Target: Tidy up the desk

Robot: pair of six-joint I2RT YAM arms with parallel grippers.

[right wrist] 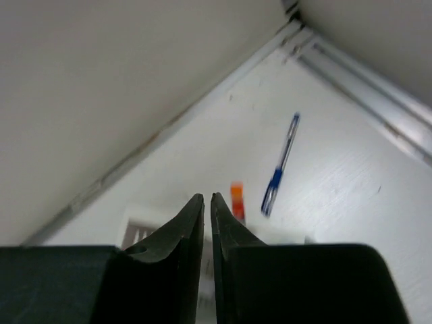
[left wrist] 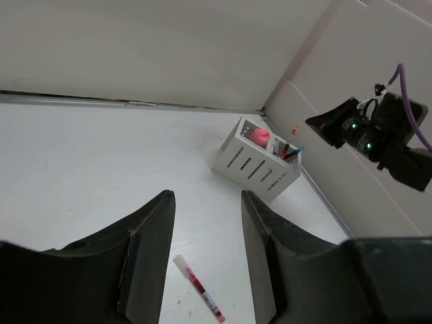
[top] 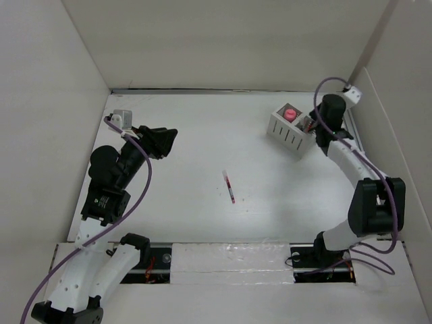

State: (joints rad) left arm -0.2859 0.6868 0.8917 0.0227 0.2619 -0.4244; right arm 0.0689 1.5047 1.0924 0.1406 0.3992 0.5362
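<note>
Overhead, you see the desk (top: 196,128) with a red pen (top: 229,187) lying mid-surface and the slotted organizer (top: 289,135) toward the far right, the right gripper (top: 312,127) over it. Only the left wrist view shows you the left gripper (left wrist: 206,199) spread and empty, that pen on the desk below it. Only the right wrist view shows the right gripper's jaws pinched to a slit, clasping nothing, a blurred blue pen (right wrist: 280,167) beyond.

Red pen (top: 229,187) lies well apart from the white organizer (top: 287,135).
</note>
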